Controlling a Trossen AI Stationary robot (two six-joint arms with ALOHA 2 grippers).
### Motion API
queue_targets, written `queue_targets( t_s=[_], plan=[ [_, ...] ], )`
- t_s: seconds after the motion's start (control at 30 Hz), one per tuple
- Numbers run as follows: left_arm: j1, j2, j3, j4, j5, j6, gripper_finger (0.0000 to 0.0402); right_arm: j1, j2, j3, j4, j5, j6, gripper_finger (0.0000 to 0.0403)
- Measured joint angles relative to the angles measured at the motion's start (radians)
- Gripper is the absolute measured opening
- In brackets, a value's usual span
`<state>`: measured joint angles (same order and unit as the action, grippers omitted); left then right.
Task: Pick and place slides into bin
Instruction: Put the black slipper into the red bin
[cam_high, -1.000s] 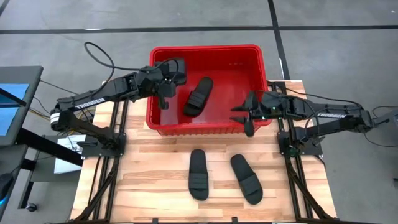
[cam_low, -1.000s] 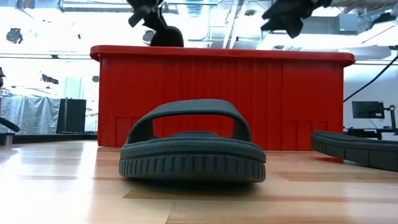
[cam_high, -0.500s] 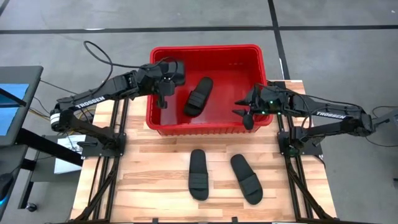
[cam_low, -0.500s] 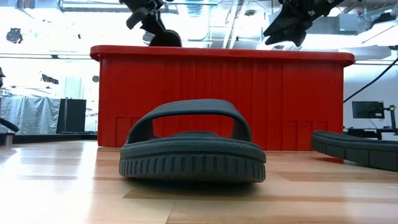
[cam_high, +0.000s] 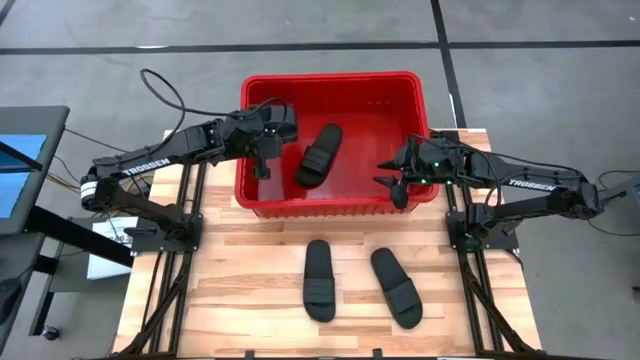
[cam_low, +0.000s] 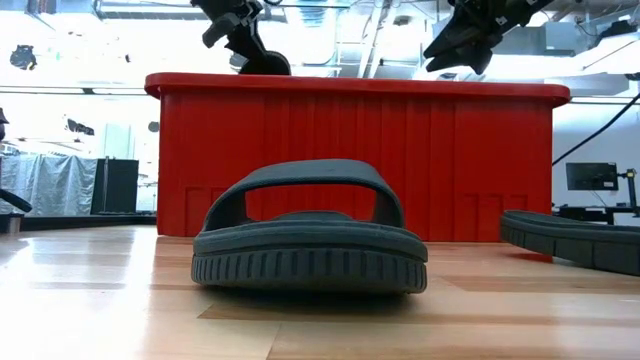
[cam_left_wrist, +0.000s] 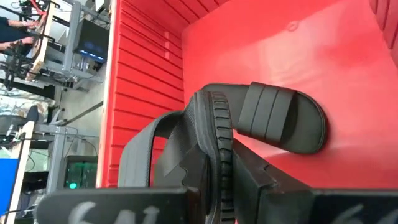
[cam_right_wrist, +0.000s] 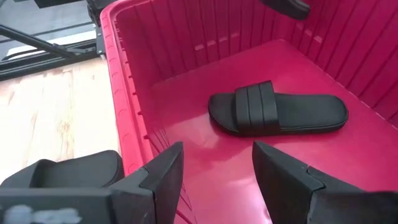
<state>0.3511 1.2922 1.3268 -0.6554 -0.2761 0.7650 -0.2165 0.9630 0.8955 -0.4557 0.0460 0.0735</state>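
The red bin (cam_high: 330, 76) stands at the table's far middle. One black slide (cam_high: 320, 155) lies flat on its floor. My left gripper (cam_high: 265, 150) hangs over the bin's left part, shut on a second slide (cam_left_wrist: 217, 130). My right gripper (cam_high: 388, 180) hovers open above the bin's near right corner; its fingers (cam_right_wrist: 165, 171) hold nothing. Two more slides (cam_high: 318, 280) (cam_high: 397, 287) lie sole-down on the wooden table in front of the bin. My left gripper pinches the held slide across its sole (cam_left_wrist: 214, 162), one finger on the strap side and one on the underside. The fingers slant down from the table's left. The slide is turned on its edge, its ribbed sole rim toward the wrist camera, lifted clear of the bin's floor.
The bin's near wall (cam_low: 350, 150) rises behind the nearest slide (cam_low: 310, 240) in the low view. Bare wood lies left and right of the two table slides. The arm frames stand at the table's left and right edges.
My right gripper has swung a little toward the table's far side, over the bin's right wall, staying open. My left gripper keeps the slide over the bin.
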Motion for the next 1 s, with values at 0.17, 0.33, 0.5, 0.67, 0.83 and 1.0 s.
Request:
queue_targets(
  t_s=[0.17, 0.33, 0.5, 0.67, 0.83, 1.0],
  plan=[
    [0.005, 0.0, -0.091, 0.087, -0.001, 0.013, 0.0029, 0.0, 0.0, 0.0, 0.0, -0.001, 0.005, 0.0182],
    [0.005, 0.002, -0.173, 0.167, 0.002, 0.032, 0.0028, 0.0, 0.0, 0.0, 0.015, -0.003, 0.006, 0.0182],
    [0.008, 0.001, -0.213, 0.219, 0.022, 0.033, 0.0028, 0.0, 0.0, 0.0, 0.031, -0.002, 0.006, 0.0182],
    [0.007, 0.001, -0.248, 0.259, 0.037, 0.031, 0.0028, 0.0, 0.0, 0.0, 0.031, -0.002, 0.006, 0.0182],
    [0.008, 0.001, -0.269, 0.269, 0.035, 0.023, 0.0028, 0.0, 0.0, 0.0, 0.031, -0.002, 0.005, 0.0182],
    [0.008, 0.001, -0.271, 0.266, 0.049, 0.003, 0.0028, 0.0, 0.0, 0.0, 0.031, 0.0, 0.0, 0.0182]
  ],
)
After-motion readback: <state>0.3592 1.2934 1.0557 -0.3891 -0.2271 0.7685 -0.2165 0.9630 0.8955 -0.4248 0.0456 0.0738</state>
